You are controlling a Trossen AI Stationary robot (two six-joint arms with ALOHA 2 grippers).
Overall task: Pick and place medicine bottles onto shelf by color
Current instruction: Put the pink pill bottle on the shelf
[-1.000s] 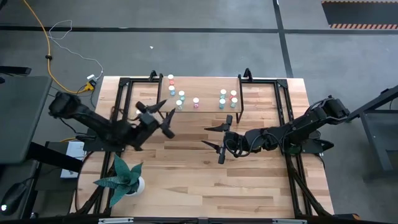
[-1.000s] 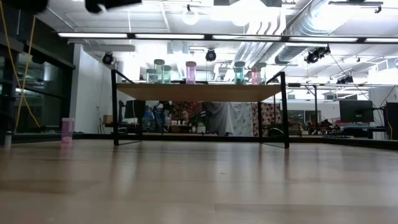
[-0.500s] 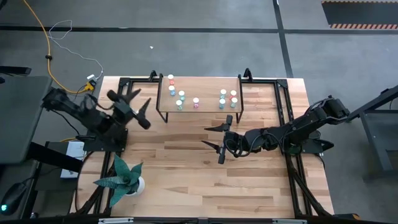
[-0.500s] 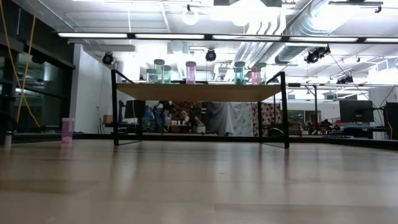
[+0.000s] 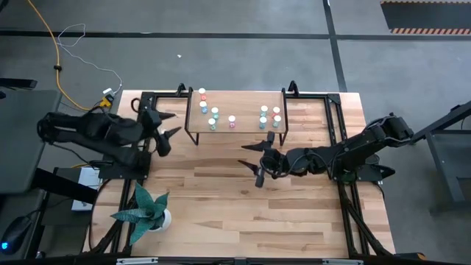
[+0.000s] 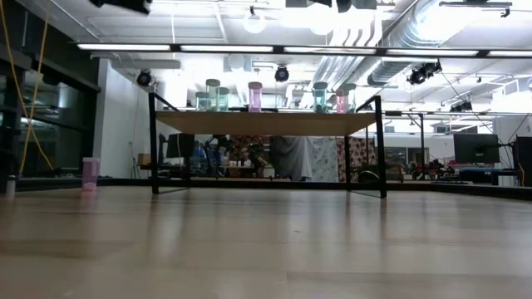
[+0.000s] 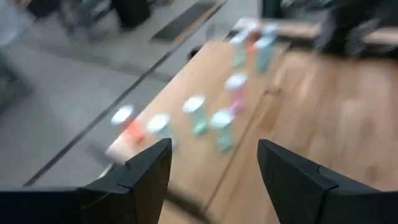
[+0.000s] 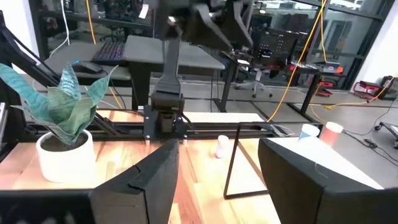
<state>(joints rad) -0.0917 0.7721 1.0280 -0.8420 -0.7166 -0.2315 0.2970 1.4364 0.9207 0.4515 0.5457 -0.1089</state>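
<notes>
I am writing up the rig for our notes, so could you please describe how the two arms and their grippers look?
Both arms are dark, almost black, built of chunky jointed segments. The left gripper and the right gripper each end in two slim, pointed dark fingers. Dark cabling loops around the right arm's wrist. No markings or coloured parts are visible on them.

We find no text, label, brand, number or sign that can be read in any of the views. The medicine bottles (image 5: 214,112) on the shelf (image 5: 235,101) are too small for us to make out any print on them. The striped band (image 5: 427,30) on the floor at the far edge of the high view carries no lettering that we can see.
</notes>
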